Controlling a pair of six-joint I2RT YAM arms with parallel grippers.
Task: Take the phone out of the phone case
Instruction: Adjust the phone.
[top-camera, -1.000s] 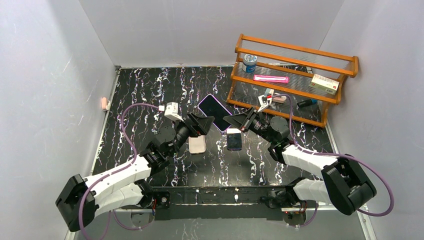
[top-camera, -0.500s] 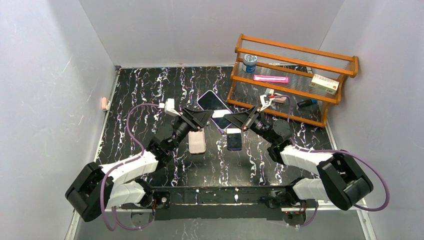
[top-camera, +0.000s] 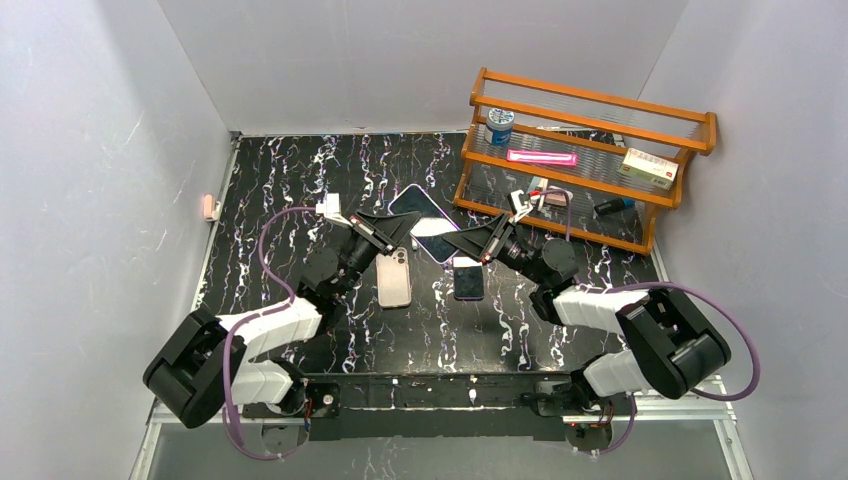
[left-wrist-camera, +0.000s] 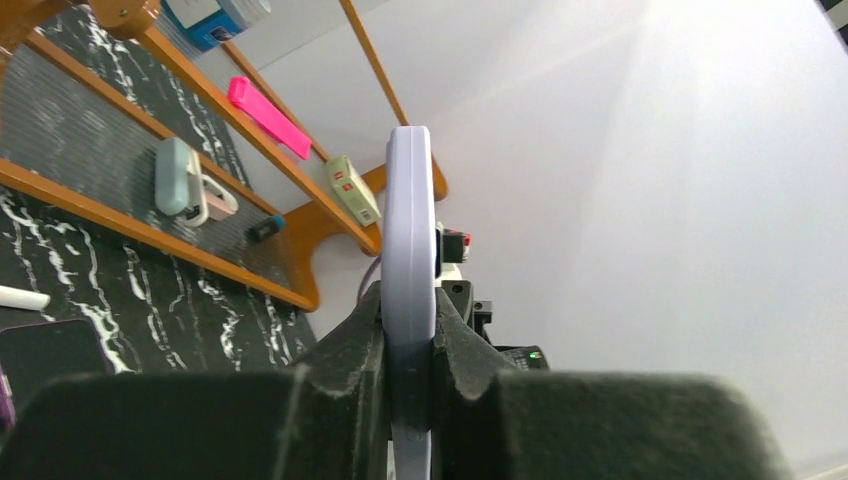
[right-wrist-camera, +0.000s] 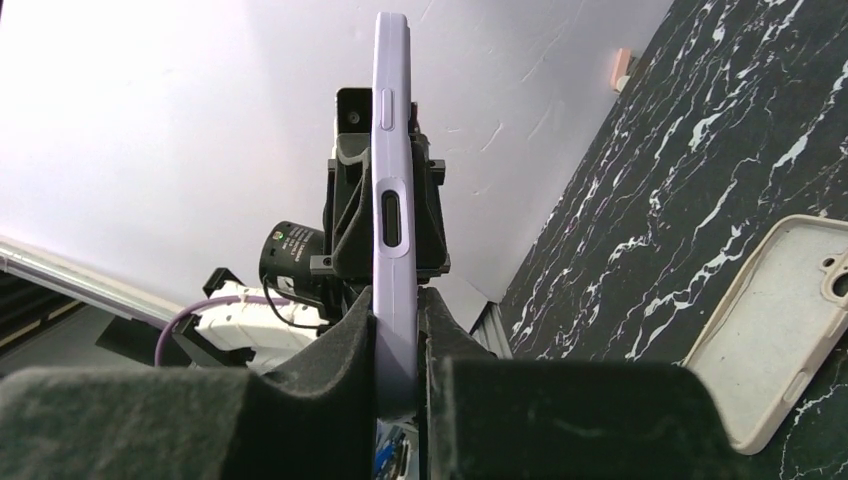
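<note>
A phone with a dark screen sits in a lavender phone case (top-camera: 424, 212), held tilted above the table between both arms. My left gripper (top-camera: 398, 230) is shut on its left edge, and my right gripper (top-camera: 458, 241) is shut on its right edge. The left wrist view shows the lavender case rim (left-wrist-camera: 410, 220) edge-on, pinched between my left gripper's (left-wrist-camera: 411, 325) black pads. The right wrist view shows the case side (right-wrist-camera: 392, 150) with its button cut-outs, clamped in my right gripper (right-wrist-camera: 398, 315). From these views I cannot tell whether the phone has come loose from the case.
A beige phone case (top-camera: 393, 280) (right-wrist-camera: 785, 330) lies on the black marbled table under the left arm. A small dark phone (top-camera: 467, 280) lies beside it. A wooden rack (top-camera: 590, 165) at the back right holds a tin, a pink bar and a box.
My left gripper has moved in and closed on the left edge of the cased phone. The phone has shifted slightly towards the back. The right gripper has kept its hold.
</note>
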